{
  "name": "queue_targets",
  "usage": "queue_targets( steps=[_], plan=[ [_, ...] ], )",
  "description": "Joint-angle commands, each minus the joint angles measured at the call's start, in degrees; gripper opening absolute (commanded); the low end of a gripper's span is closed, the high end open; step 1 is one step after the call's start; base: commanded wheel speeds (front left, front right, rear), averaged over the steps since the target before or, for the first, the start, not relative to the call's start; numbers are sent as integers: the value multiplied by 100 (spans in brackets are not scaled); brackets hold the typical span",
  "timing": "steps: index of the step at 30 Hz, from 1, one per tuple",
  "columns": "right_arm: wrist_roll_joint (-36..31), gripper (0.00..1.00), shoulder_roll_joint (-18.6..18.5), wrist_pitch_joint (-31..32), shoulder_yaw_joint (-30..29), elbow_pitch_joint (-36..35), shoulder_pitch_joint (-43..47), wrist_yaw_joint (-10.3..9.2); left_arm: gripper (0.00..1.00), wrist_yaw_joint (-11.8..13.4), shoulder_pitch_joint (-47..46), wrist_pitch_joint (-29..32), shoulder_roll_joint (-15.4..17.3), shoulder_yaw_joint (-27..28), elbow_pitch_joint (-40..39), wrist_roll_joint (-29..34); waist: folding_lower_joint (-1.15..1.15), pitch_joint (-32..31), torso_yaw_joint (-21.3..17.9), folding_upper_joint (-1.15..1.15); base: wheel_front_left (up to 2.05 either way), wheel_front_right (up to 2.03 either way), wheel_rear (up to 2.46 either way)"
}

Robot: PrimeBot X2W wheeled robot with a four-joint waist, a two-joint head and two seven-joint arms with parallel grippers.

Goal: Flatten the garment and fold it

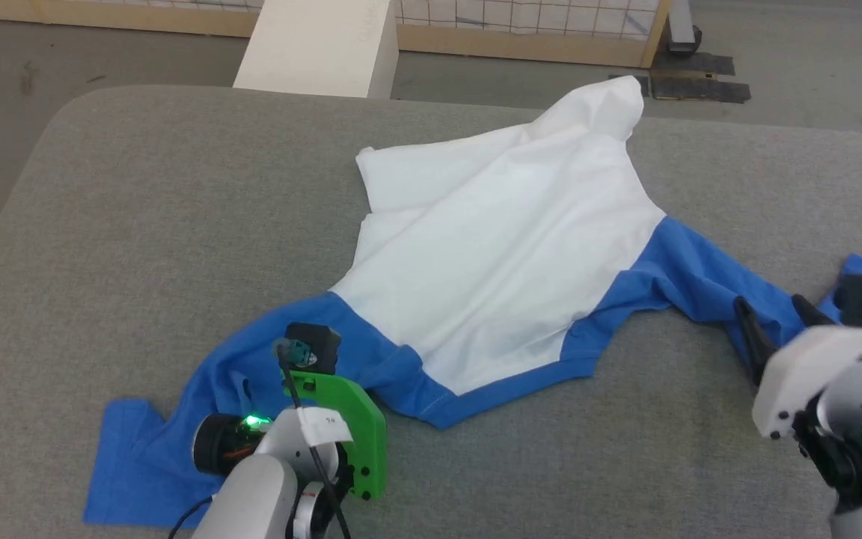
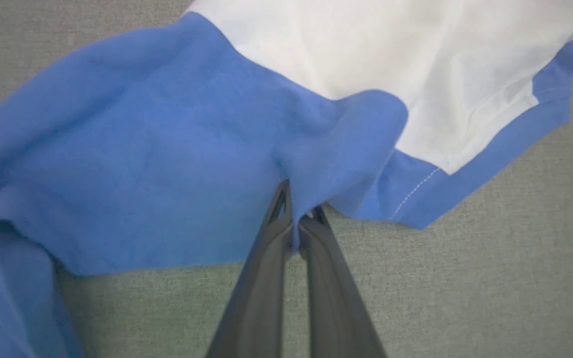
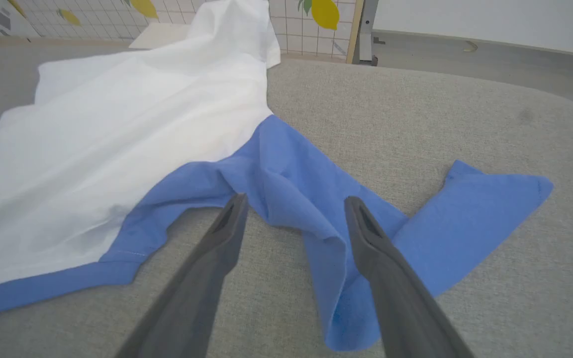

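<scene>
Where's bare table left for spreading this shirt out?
Widest free patch: the table left of the garment, back to the far edge. A strip lies along the near edge between left gripper and right gripper. Crowded: centre and near right, under cloth.

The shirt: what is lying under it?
The shirt lies on a grey table. The left gripper pinches a blue fold at its edge. Whatever else lies beneath the cloth is hidden.

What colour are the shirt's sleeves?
The shirt has bright blue sleeves, clearest in the right wrist view.
</scene>
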Motion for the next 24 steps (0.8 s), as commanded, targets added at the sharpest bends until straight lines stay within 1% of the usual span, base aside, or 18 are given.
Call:
queue_targets(
  steps=[1,3,5,7,10,13,20,21,22,24],
  plan=[
    [-163,100,-166,314,182,106,-228,-8,0,57,109,-31,10,8,-93,-4,0,11,39,0,0,0,0],
    [-421,100,-498,843,503,328,-425,-8,0,73,141,-38,5,-7,-221,-10,0,77,103,0,0,0,0],
    [-533,100,-809,1302,848,560,-631,-8,0,79,132,-34,-7,-36,-306,-15,0,151,176,0,0,0,0],
    [-584,100,-1123,1610,1223,747,-826,-8,0,88,108,-48,-27,-59,-367,-21,0,231,241,0,0,0,0],
    [-546,100,-1404,1693,1664,931,-1077,-8,0,116,83,-89,-54,-83,-425,-26,0,353,302,0,0,0,0],
    [-491,100,-1537,1626,1950,1155,-1280,-8,0,135,60,-133,-79,-115,-443,-33,0,498,353,0,0,0,0],
    [-389,100,-1547,1267,2335,1710,-1596,-8,0,167,-30,-269,-122,-155,-412,-53,0,717,398,0,0,0,0],
    [-328,29,-1527,1207,2334,1776,-1638,-8,0,173,-43,-310,-128,-150,-404,-63,0,718,395,0,0,0,0],
    [-287,0,-1523,1133,2344,1805,-1679,-8,0,176,-54,-348,-132,-143,-398,-70,0,708,387,0,0,0,0],
    [-124,0,-1504,1025,2293,1872,-1747,-8,0,182,-68,-460,-142,-103,-395,-109,0,647,359,0,0,0,0]
  ],
)
